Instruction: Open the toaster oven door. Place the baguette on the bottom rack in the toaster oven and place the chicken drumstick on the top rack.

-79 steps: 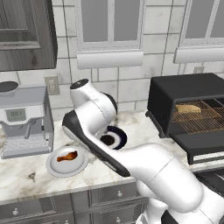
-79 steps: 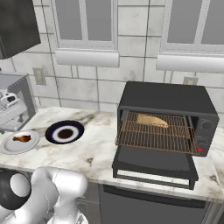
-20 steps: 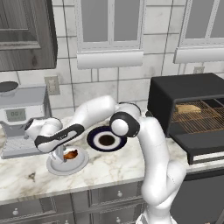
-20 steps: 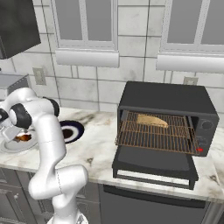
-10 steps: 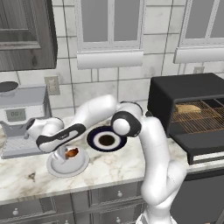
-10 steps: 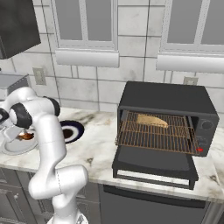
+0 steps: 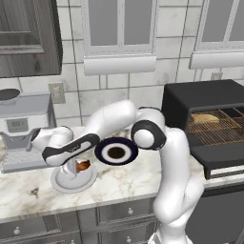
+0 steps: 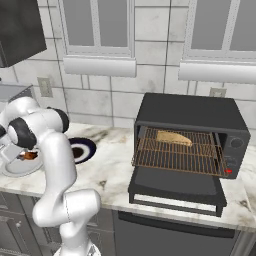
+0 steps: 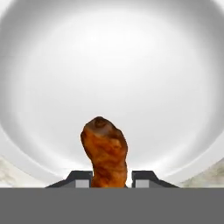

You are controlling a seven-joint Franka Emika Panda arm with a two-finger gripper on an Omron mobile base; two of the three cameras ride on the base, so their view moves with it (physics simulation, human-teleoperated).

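The gripper (image 9: 112,178) is down over the white plate (image 9: 52,57), its two dark fingertips (image 9: 81,178) standing close on either side of the chicken drumstick (image 9: 105,153), whose lower end is cut off by the picture's edge, so whether the pads actually press the meat cannot be told. From the left base view the drumstick (image 7: 83,165) shows as a small orange-brown spot on that plate (image 7: 62,181), half hidden behind the hand, with a dark-rimmed plate (image 7: 116,151) just beside it. Well to the right of the white plate stands the toaster oven (image 8: 192,120), its door (image 8: 175,185) dropped open and flat, the baguette (image 8: 174,137) lying toward the back on a wire rack (image 8: 177,156); which of the two racks it is on is hard to make out.
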